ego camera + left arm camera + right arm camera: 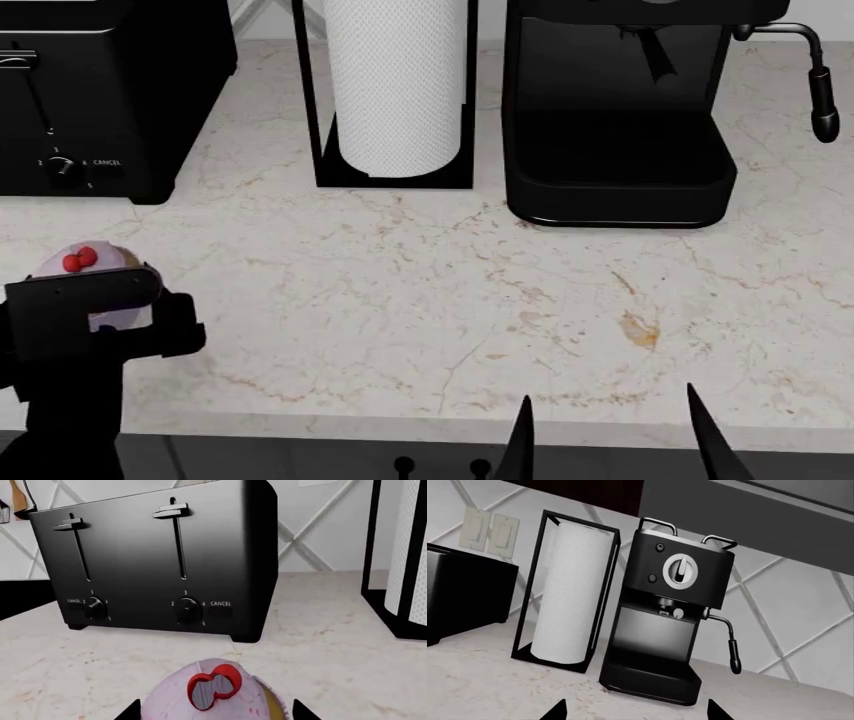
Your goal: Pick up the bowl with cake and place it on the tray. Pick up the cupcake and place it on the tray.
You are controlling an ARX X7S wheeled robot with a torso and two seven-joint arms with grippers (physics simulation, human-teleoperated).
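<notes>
Pink-frosted cupcake (215, 695) between left fingers (130, 711).

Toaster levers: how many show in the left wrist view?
2, both on the black toaster's front: one lever over the left slot, the other lever over the right slot. None looks hidden.

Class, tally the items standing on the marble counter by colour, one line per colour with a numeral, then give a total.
Black: 2, the black four-slot toaster and black espresso machine.
White: 1, the white paper towel roll in its black wire holder.
Pink: 1, the pink-frosted cupcake with red cherries.
Total: 4
</notes>
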